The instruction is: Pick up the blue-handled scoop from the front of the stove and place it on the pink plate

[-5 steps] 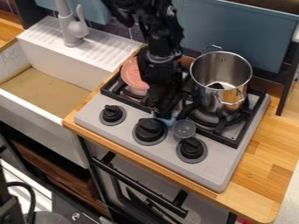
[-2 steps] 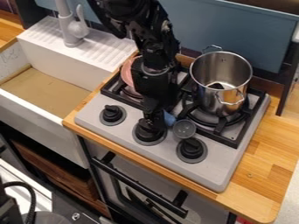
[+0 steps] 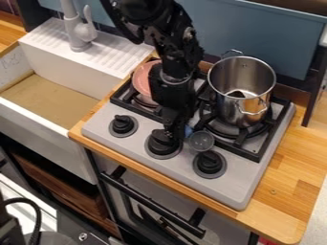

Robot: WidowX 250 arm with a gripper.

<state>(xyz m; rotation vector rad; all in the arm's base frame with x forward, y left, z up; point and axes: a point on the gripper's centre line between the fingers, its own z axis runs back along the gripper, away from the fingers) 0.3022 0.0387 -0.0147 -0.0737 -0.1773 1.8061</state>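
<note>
Gray stove [image 3: 239, 179] | steel pot [image 3: 230, 106] | pink dish [image 3: 141, 82] | small round gray object [image 3: 201, 141]

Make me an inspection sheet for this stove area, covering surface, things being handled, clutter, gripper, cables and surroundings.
Surface: grey stovetop on wooden counter.
Things at hand: middle knob right at the gripper; small round translucent dish beside it.
Clutter: metal pot upright on the right burner, dark item inside; pink dish on the left, partly hidden.
Gripper: pointing down at the middle knob; contact unclear.
Cables: black cable, lower left.
Surroundings: white sink and grey faucet.
</note>
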